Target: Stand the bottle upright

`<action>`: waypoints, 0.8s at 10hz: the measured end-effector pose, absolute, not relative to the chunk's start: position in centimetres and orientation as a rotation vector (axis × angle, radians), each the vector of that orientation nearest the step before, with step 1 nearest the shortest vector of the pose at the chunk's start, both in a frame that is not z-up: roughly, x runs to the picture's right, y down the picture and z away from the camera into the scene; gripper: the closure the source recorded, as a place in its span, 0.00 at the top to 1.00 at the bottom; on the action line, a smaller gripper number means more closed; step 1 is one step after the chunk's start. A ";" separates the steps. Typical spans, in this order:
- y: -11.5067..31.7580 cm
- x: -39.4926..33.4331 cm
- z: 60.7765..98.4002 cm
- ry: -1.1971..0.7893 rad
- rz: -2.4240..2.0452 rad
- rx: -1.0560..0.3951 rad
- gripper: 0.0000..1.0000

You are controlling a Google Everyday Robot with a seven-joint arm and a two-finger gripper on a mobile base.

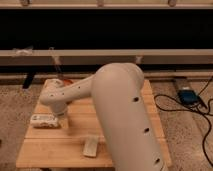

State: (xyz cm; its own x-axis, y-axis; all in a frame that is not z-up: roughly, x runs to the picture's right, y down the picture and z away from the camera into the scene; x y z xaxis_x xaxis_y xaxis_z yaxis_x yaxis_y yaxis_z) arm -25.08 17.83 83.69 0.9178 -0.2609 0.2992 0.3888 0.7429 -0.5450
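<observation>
White small plastic bottle (44, 120) with rounded cap, lying flat on wooden counter (75, 131), just beside claw (62, 119). Claw low over counter, spread wide, gripping nothing. Flat beige block (91, 147) apart from claw.

bottle (43, 120): small, white | pose: lying on its side | place: left edge of wooden table (50, 147), just beside claw (63, 119)
</observation>
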 end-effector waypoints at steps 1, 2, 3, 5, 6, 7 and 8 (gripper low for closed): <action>17.9 -25.0 83.8 -0.211 -0.357 -0.642 0.80; 18.0 -25.1 83.9 -0.212 -0.356 -0.643 0.80; 18.1 -25.0 84.0 -0.213 -0.356 -0.644 0.80; 18.3 -25.0 84.1 -0.215 -0.353 -0.647 0.74; 18.4 -24.9 84.1 -0.216 -0.352 -0.648 0.66; 18.5 -24.9 84.0 -0.217 -0.350 -0.649 0.58; 18.6 -24.9 84.0 -0.218 -0.348 -0.651 0.47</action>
